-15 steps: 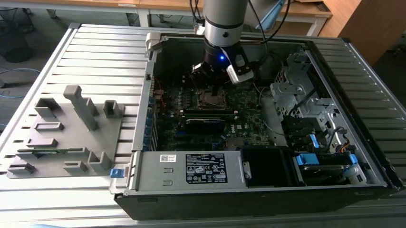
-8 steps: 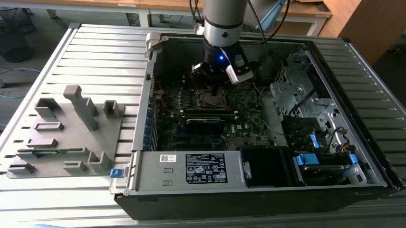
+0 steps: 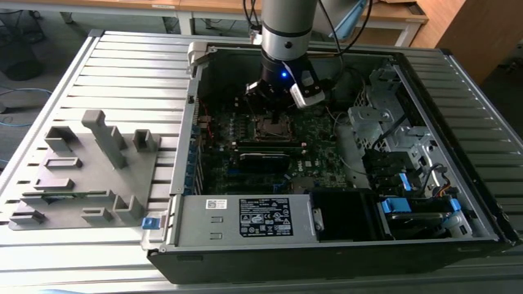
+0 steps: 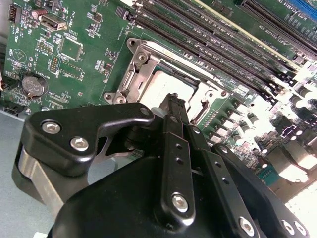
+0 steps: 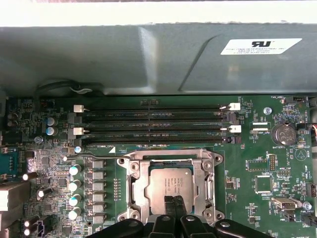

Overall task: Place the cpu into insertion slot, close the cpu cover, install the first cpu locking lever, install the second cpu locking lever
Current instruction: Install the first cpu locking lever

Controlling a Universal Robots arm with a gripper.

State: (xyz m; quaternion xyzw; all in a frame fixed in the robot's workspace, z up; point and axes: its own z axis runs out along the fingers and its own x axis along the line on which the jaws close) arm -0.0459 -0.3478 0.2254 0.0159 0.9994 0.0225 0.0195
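The cpu [image 5: 171, 184] lies flat in the insertion slot [image 3: 272, 127] on the green motherboard, its dull silver top [image 4: 166, 84] facing up. The cpu cover [image 5: 137, 186] lies down around it as a metal frame [image 4: 141, 67], with the chip showing through its window. My gripper [image 5: 173, 204] hangs just above the chip's edge with its two black fingertips pressed together and nothing between them; in the second wrist view the gripper [image 4: 173, 101] stands over the chip. A thin metal lever [image 5: 94, 159] runs out sideways from one socket corner. In the exterior view the gripper [image 3: 263, 103] is inside the open case.
Long black memory slots [image 5: 153, 124] run beside the socket, with the grey case wall [image 5: 148, 59] beyond them. A coin battery [image 5: 285, 133] sits on the board. A grey fixture rack [image 3: 90, 165] stands at the exterior view's left; drive bays [image 3: 392, 135] and a power supply [image 3: 245, 217] crowd the case.
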